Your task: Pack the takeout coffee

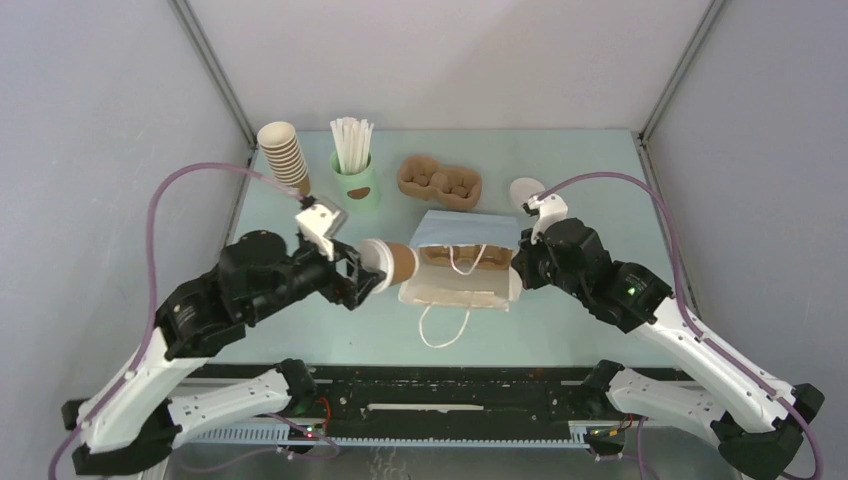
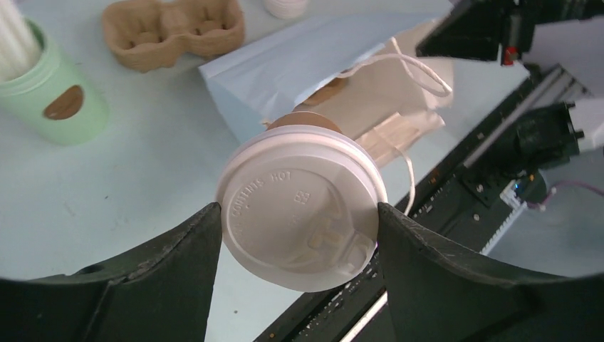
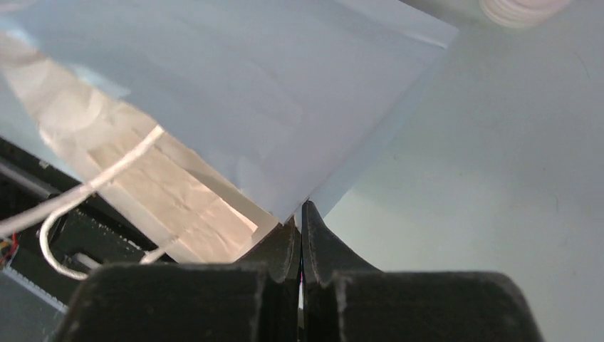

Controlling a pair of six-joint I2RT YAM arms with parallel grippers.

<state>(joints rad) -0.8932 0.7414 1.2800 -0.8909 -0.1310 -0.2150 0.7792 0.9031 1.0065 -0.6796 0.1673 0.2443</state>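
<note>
Top camera: high behind my bases, overlooking worktop [image 1: 600,170]. Wrist cameras: close-up; all three views share the paper bag [image 1: 462,232].

Table [image 1: 600,180], far-left corner: stack of lidless brown cups [image 1: 284,155], green cup of white straws [image 1: 355,182] just beside. Pulp carrier [image 1: 440,182] mid far edge. White lids [image 1: 525,191] further right. Pale blue paper bag [image 1: 462,235] on its side mid-table, opening facing me.
</note>
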